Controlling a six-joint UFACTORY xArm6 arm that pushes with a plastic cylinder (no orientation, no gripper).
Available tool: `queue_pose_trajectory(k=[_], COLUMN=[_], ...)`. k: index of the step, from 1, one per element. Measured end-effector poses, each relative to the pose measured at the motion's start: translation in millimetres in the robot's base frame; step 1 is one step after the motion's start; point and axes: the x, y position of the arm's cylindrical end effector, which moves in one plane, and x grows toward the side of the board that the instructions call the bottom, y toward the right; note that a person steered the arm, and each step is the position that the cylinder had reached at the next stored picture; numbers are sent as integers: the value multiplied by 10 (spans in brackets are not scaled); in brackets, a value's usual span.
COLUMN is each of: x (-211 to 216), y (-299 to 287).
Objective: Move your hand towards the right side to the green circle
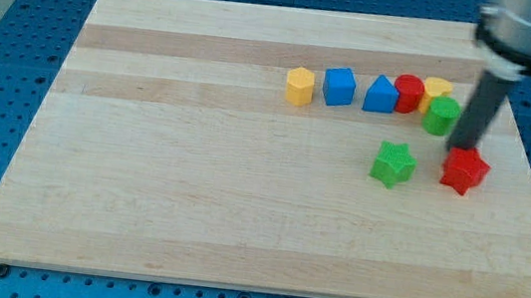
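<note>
No brand, label or writing can be read anywhere, neither on the blocks nor on the wooden desk (191, 191).

From the view's left, a row of blocks runs across the upper part of the desk. First comes a yellow hexagon block (299, 86), standing a little apart from the rest. Next is a blue cube (339, 85), then a blue block (381, 95) with a sloped top, its exact shape hard to make out. Touching it is a red cylinder (408, 91), and behind that a yellow block (437, 88) that is partly hidden, so its shape cannot be told. Just in front of the yellow one stands the green circle (441, 116), a short round block; its right edge is close against the dark rod.

Lower down, a green star (393, 164) sits alone, well apart from the row. To its right lies a red star (465, 171).

The arm comes in from the view's top right, blurred and cut off by the frame edge. There is no claw on it, only the straight dark rod, so nothing is open, closed or gripping. My tip (462, 148) rests just above the red star's upper edge, at the right side of the green circle, and seems to touch or nearly touch the red star; which of the two cannot be told.

The blue perforated surface (17, 40) surrounds the desk.
</note>
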Motion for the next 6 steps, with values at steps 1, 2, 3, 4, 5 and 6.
queue_pose_trajectory(k=[1, 2, 3, 4, 5, 6], x=[-128, -539, -663, -503, -333, -332], y=[764, 993, 842, 681, 586, 240])
